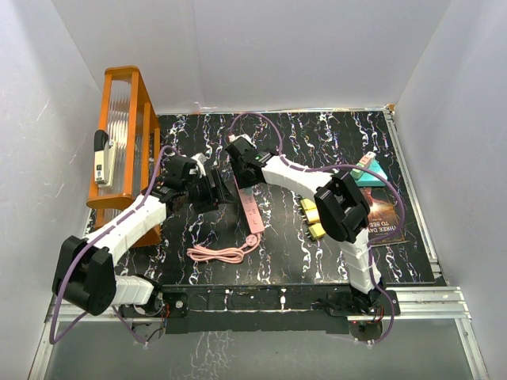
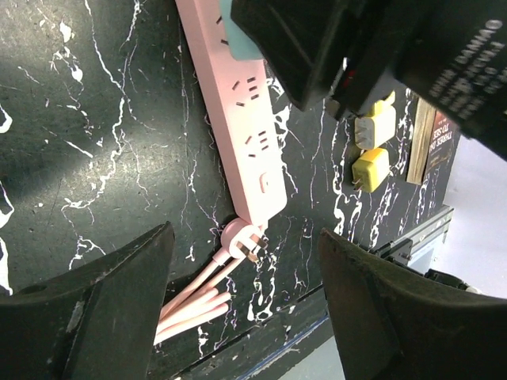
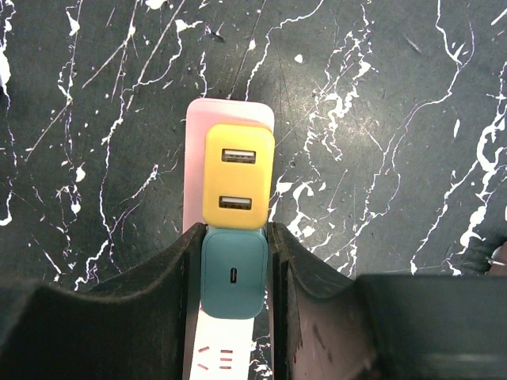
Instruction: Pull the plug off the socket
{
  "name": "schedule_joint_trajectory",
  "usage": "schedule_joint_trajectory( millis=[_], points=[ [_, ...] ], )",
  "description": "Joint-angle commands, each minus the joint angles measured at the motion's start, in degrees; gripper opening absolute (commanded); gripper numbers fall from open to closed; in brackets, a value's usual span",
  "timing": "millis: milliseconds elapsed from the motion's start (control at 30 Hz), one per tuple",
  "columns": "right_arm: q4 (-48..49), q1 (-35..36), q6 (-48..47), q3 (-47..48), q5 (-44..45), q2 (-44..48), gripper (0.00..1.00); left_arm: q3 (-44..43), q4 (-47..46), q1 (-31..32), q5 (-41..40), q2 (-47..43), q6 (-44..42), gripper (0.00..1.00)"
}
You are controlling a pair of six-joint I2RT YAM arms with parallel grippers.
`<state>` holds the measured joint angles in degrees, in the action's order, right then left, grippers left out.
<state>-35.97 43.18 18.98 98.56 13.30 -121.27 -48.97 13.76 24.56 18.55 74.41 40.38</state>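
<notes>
**While the teal plug is gripped, the pull itself is not yet made**

Since the right jaws are clamped on the teal plug (image 3: 234,273), with one pad against each of its long sides in the right wrist view, the reach and the grasp can be counted as done. What remains is the point of the task. The plug sits in the pink power strip (image 2: 238,127), second from one end. It touches, edge to edge, a yellow USB charger (image 3: 238,176) that fills the end socket. Nothing suggests the plug has lifted. It looks level with its yellow neighbour and, as far as I can judge, is fully seated.

The left jaws stand wide open with nothing between them. They hover beside the strip's middle, and they do not touch the strip.

That matters for the step ahead, because the strip lies loose on the black marbled worktop (image 3: 380,119). A straight pull may drag the strip up with the plug unless something pins it down. The left arm looks well placed for that, though it is not yet doing it.

Three loose yellow plugs (image 2: 371,169) lie on the worktop near the strip — not, by my reading, part of this job.
</notes>
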Motion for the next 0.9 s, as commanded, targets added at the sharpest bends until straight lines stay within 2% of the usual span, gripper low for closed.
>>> schedule_joint_trajectory(
  millis=[0, 167, 400, 600, 800, 867],
  points=[
    [4.3, -1.1, 0.6, -1.2, -4.3, 3.2, 0.14, 0.0, -0.9, 0.2, -0.5, 2.5, 2.2, 0.68],
    [7.9, -3.9, 1.3, -5.2, -11.2, 6.5, 0.00, -3.4, -4.7, 0.1, 1.3, 10.6, 4.0, 0.59],
    [13.7, -8.8, 4.2, -10.6, -24.4, 8.8, 0.00, -11.2, -10.5, -0.3, 4.7, 23.7, 6.0, 0.55],
    [17.4, -10.6, 5.8, -13.7, -29.4, 10.3, 0.00, -15.0, -11.3, -0.3, 4.2, 30.0, 4.9, 0.51],
    [18.5, -11.2, 6.4, -14.5, -32.7, 10.5, 0.00, -14.9, -11.1, -0.3, 1.4, 33.9, 3.6, 0.47],
    [18.6, -11.3, 6.7, -14.3, -33.3, 10.4, 0.00, -14.8, -11.3, -0.3, 1.6, 35.0, 3.1, 0.43]
  ],
)
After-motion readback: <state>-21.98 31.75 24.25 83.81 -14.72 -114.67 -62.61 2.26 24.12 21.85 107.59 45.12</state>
